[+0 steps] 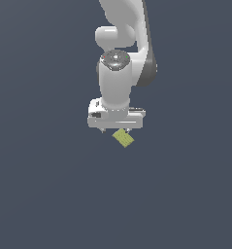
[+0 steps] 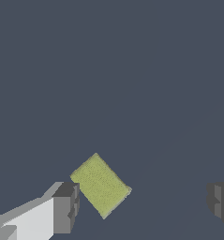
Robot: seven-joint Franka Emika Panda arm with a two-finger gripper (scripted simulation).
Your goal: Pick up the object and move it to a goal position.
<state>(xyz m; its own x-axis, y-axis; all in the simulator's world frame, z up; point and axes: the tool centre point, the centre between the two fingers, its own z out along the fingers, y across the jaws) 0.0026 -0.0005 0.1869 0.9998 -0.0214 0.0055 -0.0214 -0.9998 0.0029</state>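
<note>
Yellow-green block (image 2: 100, 185), flat, faintly gridded

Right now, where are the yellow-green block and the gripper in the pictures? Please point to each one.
yellow-green block (image 2: 100, 185): wrist view, middle of its flat top face.
gripper (image 2: 141, 201): wrist view, the open gap midway between the two dark fingertips.

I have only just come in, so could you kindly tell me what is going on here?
A white robot arm is reaching down over a small yellow-green block lying on a plain dark surface. Its tool is open, with the fingers spread wide. In the wrist view the block sits between them, close to one finger and turned at an angle. It is not gripped yet, so the pick-up has not begun.
</note>
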